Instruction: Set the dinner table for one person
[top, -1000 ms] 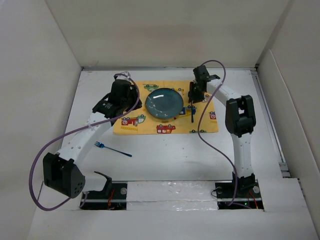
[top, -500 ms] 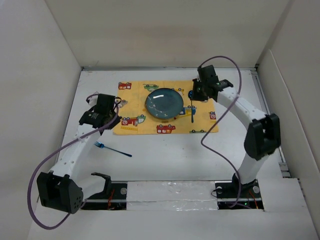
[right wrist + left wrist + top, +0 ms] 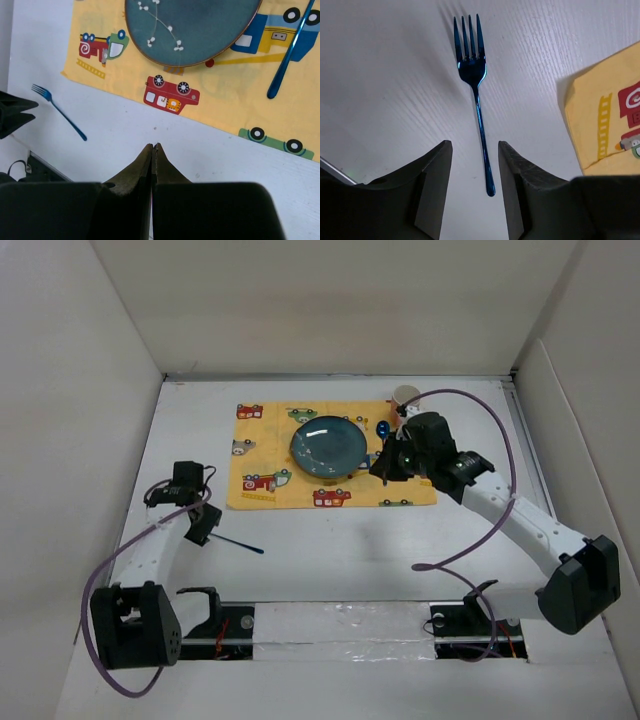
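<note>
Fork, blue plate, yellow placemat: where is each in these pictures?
Fork (image 3: 471, 70), left wrist view, on its head just below the tines.
Blue plate (image 3: 328, 447), top view, on its middle.
Yellow placemat (image 3: 125, 72), right wrist view, on bare cloth between the printed trucks.

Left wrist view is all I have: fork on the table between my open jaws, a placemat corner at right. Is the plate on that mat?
Observer: Yes, the plate sits on the placemat, about mid-mat.
Operator: Anything beside it?
Observer: A blue utensil lies on the mat, right of the plate; I cannot tell which kind.
Operator: And the other arm?
Observer: The right gripper is shut and empty, by the mat's near edge.
</note>
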`<state>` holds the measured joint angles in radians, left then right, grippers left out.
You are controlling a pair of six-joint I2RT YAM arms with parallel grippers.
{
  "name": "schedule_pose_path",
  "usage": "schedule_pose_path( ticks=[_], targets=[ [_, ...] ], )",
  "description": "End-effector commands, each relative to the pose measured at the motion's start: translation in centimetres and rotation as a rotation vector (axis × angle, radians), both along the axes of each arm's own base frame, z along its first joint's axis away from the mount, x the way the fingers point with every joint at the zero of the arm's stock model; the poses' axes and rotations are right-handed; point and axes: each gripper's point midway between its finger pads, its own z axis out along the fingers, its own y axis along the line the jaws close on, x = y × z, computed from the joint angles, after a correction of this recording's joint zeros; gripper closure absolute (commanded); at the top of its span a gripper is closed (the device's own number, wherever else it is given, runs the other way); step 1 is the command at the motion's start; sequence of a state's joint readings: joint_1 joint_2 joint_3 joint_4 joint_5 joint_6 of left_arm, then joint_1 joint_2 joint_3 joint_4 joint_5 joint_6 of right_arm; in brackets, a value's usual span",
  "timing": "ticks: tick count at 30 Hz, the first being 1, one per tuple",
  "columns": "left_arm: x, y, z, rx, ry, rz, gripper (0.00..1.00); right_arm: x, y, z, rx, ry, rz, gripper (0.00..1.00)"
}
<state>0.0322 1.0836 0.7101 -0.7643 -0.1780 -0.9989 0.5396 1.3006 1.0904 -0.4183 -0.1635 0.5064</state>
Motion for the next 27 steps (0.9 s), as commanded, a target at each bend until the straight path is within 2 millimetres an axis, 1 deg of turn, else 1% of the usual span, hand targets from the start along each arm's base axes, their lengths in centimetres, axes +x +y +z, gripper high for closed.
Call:
schedule_pose_path(
  ticks=[1, 2, 3, 6, 9, 11, 12, 14, 15, 17, 18, 21, 22, 23, 24, 26, 27],
  targets=[
    [1.2, 0.9, -1.3, 0.036, 0.022, 0.037, 0.60, -0.5, 1.5, 2.4, 0.057, -0.064, 0.046, 0.96],
    [1.5, 0.9, -1.6, 0.040, 0.028, 0.034, 0.60, -0.7, 1.8, 2.6, 0.059, -0.069, 0.056, 0.96],
    [1.4, 1.0, -2.0, 0.042, 0.044, 0.032, 0.60, -0.7, 1.8, 2.3, 0.053, -0.062, 0.059, 0.96],
    [0.8, 1.1, -3.4, 0.050, 0.106, 0.024, 0.60, -0.9, 2.2, 2.6, 0.057, -0.066, 0.077, 0.96],
    [0.7, 1.0, -3.9, 0.047, 0.101, 0.018, 0.60, -0.8, 2.4, 2.7, 0.057, -0.064, 0.079, 0.96],
    [0.7, 0.9, -4.3, 0.038, 0.092, 0.015, 0.60, -0.8, 2.5, 3.1, 0.064, -0.069, 0.087, 0.96],
    [0.7, 0.7, -4.4, 0.032, 0.091, 0.010, 0.60, -0.5, 2.3, 3.1, 0.064, -0.068, 0.079, 0.96],
    [0.9, 0.5, -4.7, 0.021, 0.083, 0.009, 0.60, -0.4, 2.4, 3.4, 0.066, -0.070, 0.080, 0.96],
    [0.7, 0.0, -5.0, 0.018, 0.087, -0.006, 0.60, -0.4, 2.4, 3.3, 0.064, -0.066, 0.080, 0.96],
    [0.8, -0.4, -5.5, 0.019, 0.092, -0.014, 0.61, -0.3, 2.4, 3.4, 0.061, -0.066, 0.080, 0.96],
    [0.6, -0.7, -5.9, 0.002, 0.099, -0.016, 0.62, 0.0, 2.1, 3.6, 0.062, -0.067, 0.067, 0.96],
    [0.3, -0.9, -6.5, -0.011, 0.108, -0.015, 0.78, 0.2, 1.8, 4.1, 0.065, -0.068, 0.056, 0.96],
    [0.3, -1.0, -6.4, -0.011, 0.101, -0.019, 0.90, 0.4, 1.5, 4.2, 0.064, -0.070, 0.048, 0.96],
    [0.5, -0.9, -6.3, -0.009, 0.089, -0.027, 0.96, 0.4, 1.6, 4.1, 0.065, -0.067, 0.048, 0.96],
    [0.6, -1.0, -6.1, -0.009, 0.080, -0.034, 1.00, 0.4, 1.6, 4.0, 0.061, -0.062, 0.049, 0.96],
    [0.4, -0.6, -4.9, 0.010, 0.065, -0.040, 1.00, 0.7, 1.2, 4.0, 0.055, -0.059, 0.036, 0.96],
    [1.0, -0.3, -3.9, 0.027, 0.039, -0.034, 1.00, 1.0, 0.8, 3.9, 0.048, -0.057, 0.017, 0.96]
  ],
)
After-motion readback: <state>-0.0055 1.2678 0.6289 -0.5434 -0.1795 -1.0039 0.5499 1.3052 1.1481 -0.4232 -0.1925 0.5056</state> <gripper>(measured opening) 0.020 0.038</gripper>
